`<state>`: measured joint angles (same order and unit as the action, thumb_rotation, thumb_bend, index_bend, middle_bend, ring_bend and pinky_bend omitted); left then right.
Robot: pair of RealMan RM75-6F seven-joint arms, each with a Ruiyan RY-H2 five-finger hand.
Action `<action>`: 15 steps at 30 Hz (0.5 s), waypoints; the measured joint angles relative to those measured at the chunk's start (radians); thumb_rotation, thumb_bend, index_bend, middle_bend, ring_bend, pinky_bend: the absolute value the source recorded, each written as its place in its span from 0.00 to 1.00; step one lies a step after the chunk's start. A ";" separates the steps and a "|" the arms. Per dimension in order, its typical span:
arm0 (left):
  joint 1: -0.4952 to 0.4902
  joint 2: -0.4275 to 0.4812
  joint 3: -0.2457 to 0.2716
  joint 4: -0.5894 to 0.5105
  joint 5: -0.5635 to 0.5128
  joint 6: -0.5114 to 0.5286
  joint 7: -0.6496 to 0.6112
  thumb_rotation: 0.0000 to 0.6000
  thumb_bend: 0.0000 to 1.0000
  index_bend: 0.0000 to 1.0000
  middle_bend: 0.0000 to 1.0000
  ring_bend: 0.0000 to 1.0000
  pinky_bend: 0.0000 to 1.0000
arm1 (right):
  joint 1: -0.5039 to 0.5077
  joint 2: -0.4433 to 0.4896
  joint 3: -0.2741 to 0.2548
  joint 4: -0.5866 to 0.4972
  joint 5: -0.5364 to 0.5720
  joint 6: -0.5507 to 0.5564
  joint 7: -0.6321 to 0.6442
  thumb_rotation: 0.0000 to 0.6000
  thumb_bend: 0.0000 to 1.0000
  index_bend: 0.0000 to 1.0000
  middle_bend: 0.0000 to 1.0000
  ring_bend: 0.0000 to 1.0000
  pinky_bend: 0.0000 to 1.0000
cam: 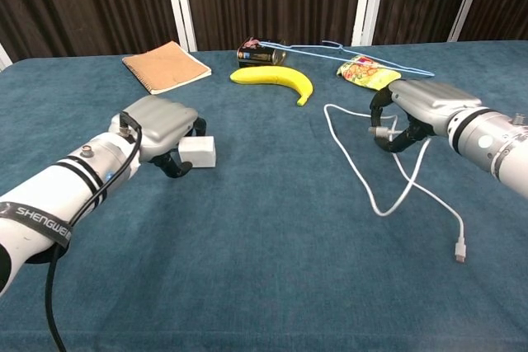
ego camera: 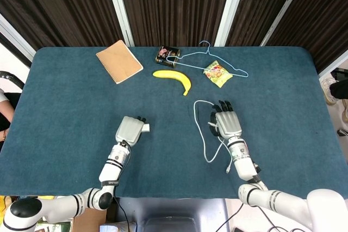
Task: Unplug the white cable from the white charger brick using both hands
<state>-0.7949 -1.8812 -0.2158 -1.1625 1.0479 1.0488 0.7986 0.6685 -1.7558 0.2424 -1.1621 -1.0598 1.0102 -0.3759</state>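
- The left hand [cam: 161,131] is gripping the small white plastic charger brick [cam: 198,152] low over the blue cloth counter [ego camera: 70,101], fingers curled round it to hold it firm;
- The right hand [cam: 412,113] is pinching the thin white cable [cam: 375,191] near its plug end; the rest is trailing loose across the counter;
- Brick and cable are sitting well apart, so the unplugging looks done.

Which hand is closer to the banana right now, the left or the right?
The right hand looks slightly nearer: it sits below and to the right of the banana. The left hand, holding the charger brick, lies farther down and to the banana's left.
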 measured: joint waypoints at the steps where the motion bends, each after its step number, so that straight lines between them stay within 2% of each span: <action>1: 0.000 0.006 0.003 -0.006 0.002 -0.002 -0.002 1.00 0.47 0.28 0.30 0.49 0.86 | 0.000 0.005 -0.002 -0.005 -0.004 0.000 0.001 1.00 0.66 0.40 0.22 0.07 0.00; 3: 0.002 0.019 0.008 -0.027 0.001 -0.005 -0.001 1.00 0.45 0.23 0.26 0.40 0.77 | -0.001 0.016 -0.005 -0.018 -0.004 -0.004 -0.005 1.00 0.64 0.26 0.16 0.03 0.00; 5: 0.005 0.036 0.011 -0.056 -0.008 -0.008 0.008 1.00 0.44 0.19 0.22 0.34 0.68 | -0.002 0.029 -0.008 -0.036 0.009 -0.015 -0.025 1.00 0.59 0.10 0.10 0.00 0.00; 7: 0.006 0.051 0.011 -0.086 -0.019 -0.009 0.020 1.00 0.44 0.16 0.19 0.28 0.61 | -0.002 0.047 -0.010 -0.061 0.027 -0.025 -0.050 1.00 0.55 0.02 0.06 0.00 0.00; 12: 0.018 0.106 0.015 -0.199 -0.040 0.007 0.045 1.00 0.43 0.09 0.12 0.19 0.43 | -0.013 0.118 -0.013 -0.180 0.062 -0.030 -0.087 1.00 0.49 0.00 0.00 0.00 0.00; 15: 0.030 0.155 0.016 -0.291 -0.041 0.027 0.047 1.00 0.43 0.08 0.10 0.16 0.36 | -0.031 0.179 -0.018 -0.275 0.052 -0.012 -0.082 1.00 0.42 0.00 0.00 0.00 0.00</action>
<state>-0.7654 -1.7264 -0.2003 -1.4540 1.0072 1.0755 0.8459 0.6378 -1.5766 0.2247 -1.4372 -1.0079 0.9980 -0.4580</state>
